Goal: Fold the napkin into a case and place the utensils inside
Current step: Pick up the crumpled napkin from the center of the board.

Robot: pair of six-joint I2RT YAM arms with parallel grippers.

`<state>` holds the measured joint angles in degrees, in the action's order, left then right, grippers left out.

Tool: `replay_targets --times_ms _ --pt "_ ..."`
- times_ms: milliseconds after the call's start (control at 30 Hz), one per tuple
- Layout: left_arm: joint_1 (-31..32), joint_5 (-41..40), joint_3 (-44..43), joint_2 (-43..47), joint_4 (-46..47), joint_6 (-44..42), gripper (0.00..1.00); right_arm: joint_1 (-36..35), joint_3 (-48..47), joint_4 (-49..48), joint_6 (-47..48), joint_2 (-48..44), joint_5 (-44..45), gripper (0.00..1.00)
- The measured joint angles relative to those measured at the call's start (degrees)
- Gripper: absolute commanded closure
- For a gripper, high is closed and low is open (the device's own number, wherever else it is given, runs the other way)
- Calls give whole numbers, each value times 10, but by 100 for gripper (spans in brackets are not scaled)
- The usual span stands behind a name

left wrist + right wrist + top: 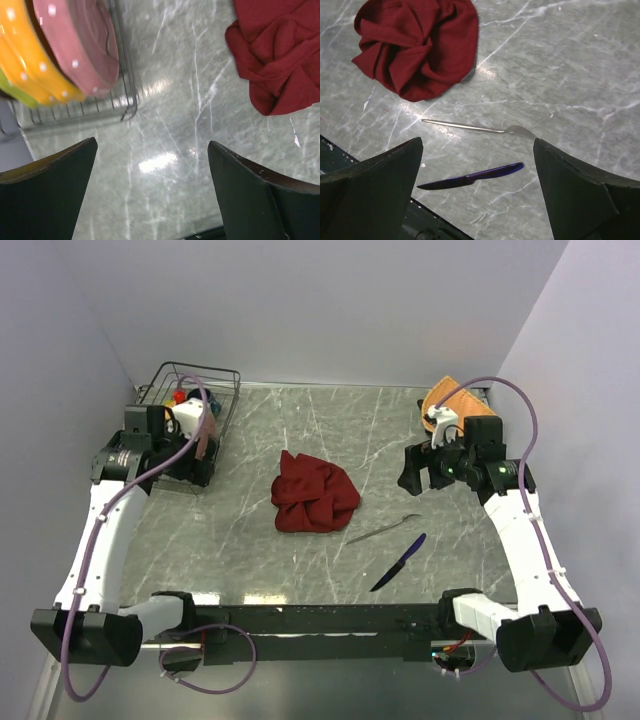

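The dark red napkin lies crumpled in a heap at the table's middle; it also shows in the left wrist view and the right wrist view. The silver fork lies to its right, seen too in the right wrist view. The blue-purple knife lies nearer the front edge, also in the right wrist view. My left gripper is open and empty beside the rack, above bare table. My right gripper is open and empty, held above the utensils.
A wire rack at the back left holds pink and yellow plates. An orange woven mat lies at the back right behind the right arm. The table's dark front edge runs below the knife.
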<state>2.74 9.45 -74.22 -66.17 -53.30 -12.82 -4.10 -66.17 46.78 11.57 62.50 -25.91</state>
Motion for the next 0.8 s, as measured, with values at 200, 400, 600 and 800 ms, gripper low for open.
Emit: replay_targets --times_ms 200,400,600,800 --pt "64 -8 1 3 28 -47 1 -3 0 1 1 49 -12 0" --pt "181 -13 21 -40 79 -70 1 -3 1 5 1 72 -12 0" --pt "324 -29 55 -128 150 -62 1 -4 10 1 3 86 -11 0" --pt "402 -57 56 -239 204 -49 10 -4 37 -7 0 129 -10 0"
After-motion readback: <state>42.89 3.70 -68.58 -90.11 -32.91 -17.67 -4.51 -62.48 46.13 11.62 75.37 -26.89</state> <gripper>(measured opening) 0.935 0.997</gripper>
